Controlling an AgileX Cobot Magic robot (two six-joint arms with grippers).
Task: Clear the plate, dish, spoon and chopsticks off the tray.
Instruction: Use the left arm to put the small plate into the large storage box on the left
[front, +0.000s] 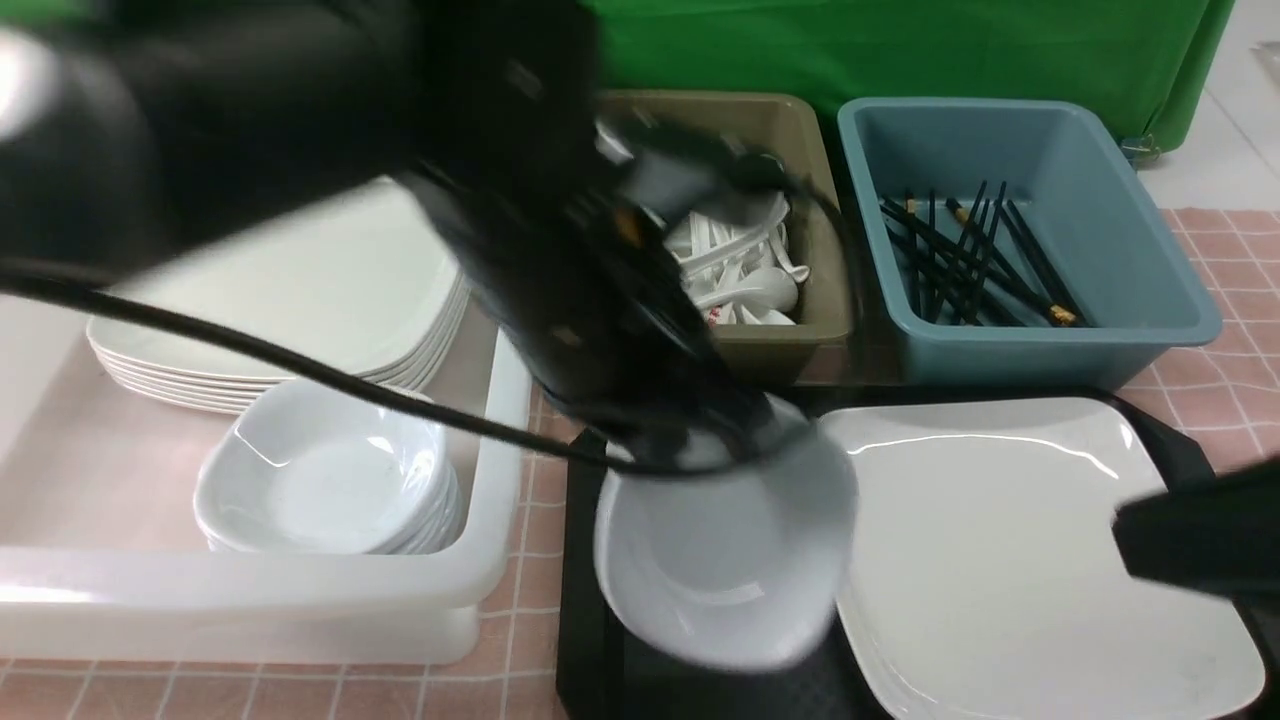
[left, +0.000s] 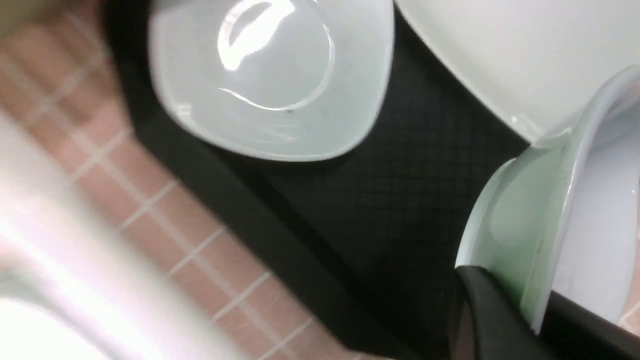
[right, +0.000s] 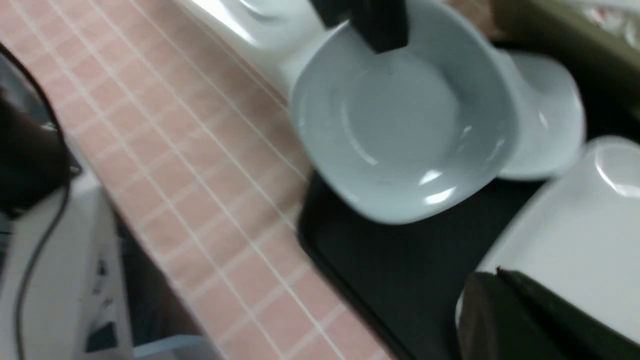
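Tray (front: 580, 620) rests on pink cloth (front: 1225, 385), green backdrop (front: 900, 50) behind.

Your front view: left arm (front: 300, 120) smeared into black blur, hiding much of olive tub (front: 790, 130) and far-left corner of tray (front: 585, 600). Dish (front: 720, 560) blurred, probably motion. Right gripper (front: 1160, 540) cut by frame edge; jaw state unreadable to you. Plate (front: 1000, 560) clipped at bottom.

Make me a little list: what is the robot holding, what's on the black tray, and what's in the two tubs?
Holding: left gripper grips a small white dish by its rim, lifted over the tray
On tray: plate, second dish
Olive tub: white spoons
Blue tub: black chopsticks
Right gripper: by the plate; shut
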